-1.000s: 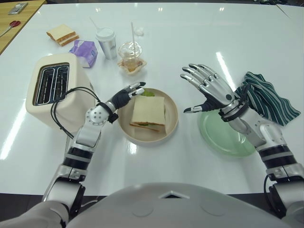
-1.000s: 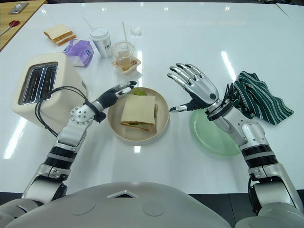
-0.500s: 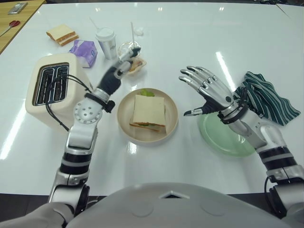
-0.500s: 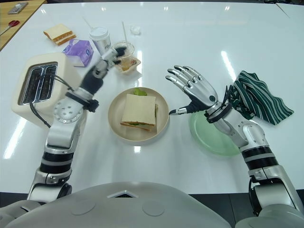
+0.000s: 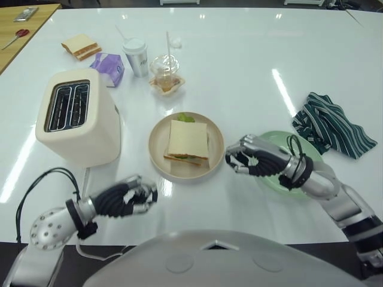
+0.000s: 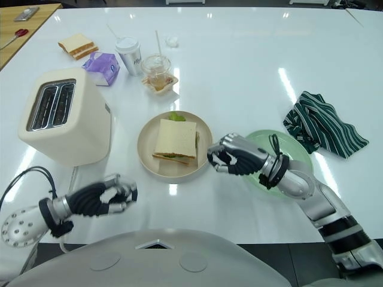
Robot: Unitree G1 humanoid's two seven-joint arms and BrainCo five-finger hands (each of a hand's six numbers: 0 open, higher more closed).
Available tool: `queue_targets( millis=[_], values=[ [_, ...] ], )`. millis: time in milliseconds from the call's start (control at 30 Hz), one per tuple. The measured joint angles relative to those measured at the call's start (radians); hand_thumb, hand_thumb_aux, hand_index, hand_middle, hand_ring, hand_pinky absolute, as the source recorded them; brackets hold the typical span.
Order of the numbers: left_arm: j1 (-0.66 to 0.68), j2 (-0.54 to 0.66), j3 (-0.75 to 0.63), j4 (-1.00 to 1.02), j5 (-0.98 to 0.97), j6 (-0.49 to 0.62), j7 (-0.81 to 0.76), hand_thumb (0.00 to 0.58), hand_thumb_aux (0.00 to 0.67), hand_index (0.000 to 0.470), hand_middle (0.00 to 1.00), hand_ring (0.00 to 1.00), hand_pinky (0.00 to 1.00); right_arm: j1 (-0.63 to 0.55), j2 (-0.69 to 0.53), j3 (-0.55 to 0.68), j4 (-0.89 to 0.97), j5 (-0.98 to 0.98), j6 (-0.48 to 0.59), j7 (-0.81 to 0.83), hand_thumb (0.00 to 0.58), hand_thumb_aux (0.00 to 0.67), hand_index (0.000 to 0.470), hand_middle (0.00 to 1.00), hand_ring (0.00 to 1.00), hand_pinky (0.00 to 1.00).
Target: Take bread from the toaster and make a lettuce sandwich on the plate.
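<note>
A sandwich (image 5: 187, 141) of two bread slices with lettuce (image 5: 185, 118) peeking out at the back lies on the beige plate (image 5: 157, 140) in the middle of the table. The cream toaster (image 5: 75, 117) stands to its left with both slots dark. My left hand (image 5: 124, 198) hovers low near the table's front edge, in front of the toaster, fingers curled and holding nothing. My right hand (image 5: 255, 162) sits just right of the beige plate, over the left rim of a green plate (image 5: 279, 142), fingers curled on nothing.
At the back left lie spare bread slices (image 5: 81, 45), a purple packet (image 5: 108, 67), a lidded cup (image 5: 136, 56) and a clear cup with a straw (image 5: 165, 70). A striped green cloth (image 5: 333, 125) lies at the right. A wooden surface with scissors (image 5: 14, 37) borders the far left.
Both arms have drawn back toward the table's front edge and lowered. Both hands went from spread fingers to curled fists. The view has shifted slightly.
</note>
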Motion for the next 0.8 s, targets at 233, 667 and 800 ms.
queue_targets(
  millis=[233, 667, 800],
  values=[
    [-0.101, -0.006, -0.172, 0.183, 0.282, 0.014, 0.071, 0.580, 0.670, 0.470, 1.00, 1.00, 1.00, 0.053, -0.015, 0.089, -0.034, -0.041, 0.111, 0.214, 0.580, 0.670, 0.470, 1.00, 1.00, 1.00],
    [-0.393, -0.154, -0.338, 0.381, 0.451, 0.031, 0.316, 0.580, 0.670, 0.470, 1.00, 1.00, 1.00, -0.063, 0.246, 0.192, 0.185, -0.441, 0.034, 0.026, 0.580, 0.670, 0.470, 1.00, 1.00, 1.00],
    [-0.435, -0.185, -0.363, 0.425, 0.479, 0.031, 0.381, 0.580, 0.670, 0.470, 1.00, 1.00, 1.00, -0.114, 0.332, 0.207, 0.260, -0.559, 0.047, -0.108, 0.580, 0.670, 0.470, 1.00, 1.00, 1.00]
  ],
)
